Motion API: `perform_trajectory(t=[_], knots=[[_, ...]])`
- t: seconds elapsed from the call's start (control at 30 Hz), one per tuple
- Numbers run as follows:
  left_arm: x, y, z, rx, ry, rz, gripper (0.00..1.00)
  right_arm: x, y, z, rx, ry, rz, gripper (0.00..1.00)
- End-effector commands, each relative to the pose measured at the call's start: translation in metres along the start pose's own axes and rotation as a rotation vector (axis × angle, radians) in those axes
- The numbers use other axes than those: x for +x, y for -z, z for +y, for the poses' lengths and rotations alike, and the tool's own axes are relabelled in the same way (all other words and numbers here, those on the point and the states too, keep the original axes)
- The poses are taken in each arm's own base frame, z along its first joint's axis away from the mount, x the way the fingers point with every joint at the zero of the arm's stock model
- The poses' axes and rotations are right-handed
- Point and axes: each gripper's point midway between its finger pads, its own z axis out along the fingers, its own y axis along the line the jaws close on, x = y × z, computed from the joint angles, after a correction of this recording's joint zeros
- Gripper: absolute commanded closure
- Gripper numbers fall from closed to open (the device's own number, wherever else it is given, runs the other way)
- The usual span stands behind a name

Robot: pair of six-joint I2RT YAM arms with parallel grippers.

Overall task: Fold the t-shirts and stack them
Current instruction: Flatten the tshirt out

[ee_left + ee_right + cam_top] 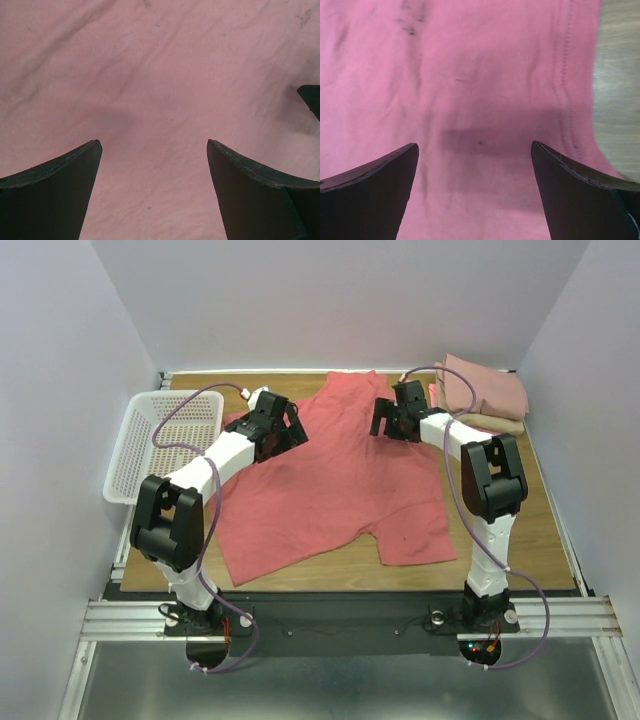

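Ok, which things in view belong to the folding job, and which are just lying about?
Job: spread coral-red shirt; folded dusty-pink shirt atop tan shirt, far right corner.
Lying about: white mesh basket, left edge, nothing in it.

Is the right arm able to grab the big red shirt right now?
Probably yes. The right arm's open jaws hang right over the red shirt, beside its hem, with nothing between.

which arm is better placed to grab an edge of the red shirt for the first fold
Right, probably. The right gripper, open, hangs over the stitched hem of the red shirt, bare table just beside it. The left gripper, also open, sees only cloth below, no edge.
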Motion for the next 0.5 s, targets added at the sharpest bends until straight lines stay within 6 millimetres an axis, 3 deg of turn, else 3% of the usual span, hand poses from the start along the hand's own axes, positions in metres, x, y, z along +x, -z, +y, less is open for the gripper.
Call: perform_trajectory(t=[0.0,0.23,0.4,0.47], knots=[[-0.022,-0.005,-0.017,0.023,-0.01,-0.068,0.02,-0.005,-0.008,-0.023,0.099,0.028,-0.04,0.0],[-0.025,-0.028,-0.025,0.011,-0.032,-0.05,0.02,0.022,-0.004,-0.096,0.236,-0.126,0.015,0.0],[-0.026,-0.039,-0.029,0.006,-0.043,-0.043,0.02,0.02,0.01,-0.141,0.321,-0.204,-0.002,0.0],[-0.027,-0.044,-0.031,0.003,-0.046,-0.037,0.02,0.019,0.013,-0.149,0.315,-0.228,0.002,0.0]])
